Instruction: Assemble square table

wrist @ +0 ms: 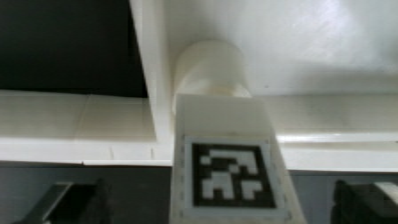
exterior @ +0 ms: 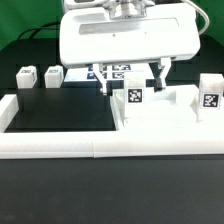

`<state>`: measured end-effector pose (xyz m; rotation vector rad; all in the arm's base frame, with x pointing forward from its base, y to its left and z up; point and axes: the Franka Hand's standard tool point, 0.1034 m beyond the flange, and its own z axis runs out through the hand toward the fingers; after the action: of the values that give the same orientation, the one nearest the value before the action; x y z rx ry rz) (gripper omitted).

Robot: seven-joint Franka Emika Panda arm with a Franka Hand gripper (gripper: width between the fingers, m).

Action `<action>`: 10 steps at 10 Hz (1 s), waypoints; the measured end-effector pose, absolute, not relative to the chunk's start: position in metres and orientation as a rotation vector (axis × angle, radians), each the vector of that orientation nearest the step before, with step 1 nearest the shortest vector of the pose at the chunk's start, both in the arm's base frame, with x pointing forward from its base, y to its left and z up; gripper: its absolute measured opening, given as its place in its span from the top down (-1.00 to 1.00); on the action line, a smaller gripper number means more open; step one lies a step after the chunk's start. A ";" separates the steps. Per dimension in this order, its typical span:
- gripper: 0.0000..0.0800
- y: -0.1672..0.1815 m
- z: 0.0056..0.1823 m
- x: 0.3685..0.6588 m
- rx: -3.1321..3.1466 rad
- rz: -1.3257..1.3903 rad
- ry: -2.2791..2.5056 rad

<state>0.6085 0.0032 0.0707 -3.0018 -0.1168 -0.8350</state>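
Nearest, the rail (exterior: 110, 148); behind it the claw (wrist: 217, 203) hangs spread, fingers (wrist: 71, 203) clear either side of the upright leg (wrist: 226, 120); slab (exterior: 175, 112) directly beneath; my call: stay centred, close squarely, twist without tilting the leg.

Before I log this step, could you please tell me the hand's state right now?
Hand: open, straddling a leg block without gripping it.

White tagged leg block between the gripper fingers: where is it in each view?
Exterior view: white tagged leg block upright on the flat white square slab, mid-frame, between the open fingers of the gripper.
Wrist view: leg block fills the centre, close up.
Shared landmark: its black-and-white tag.
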 end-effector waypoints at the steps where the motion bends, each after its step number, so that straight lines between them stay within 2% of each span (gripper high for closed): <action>1: -0.61 0.003 0.071 0.608 -3.002 -0.835 -0.117; 6: -0.62 0.003 0.071 0.608 -3.002 -0.832 -0.117; 8: -0.62 0.004 0.083 0.614 -3.008 -0.698 -0.128; 10: -0.62 0.005 0.078 0.615 -3.008 -0.600 -0.116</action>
<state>0.6149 0.0048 0.0777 -3.0078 -0.1161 -0.5995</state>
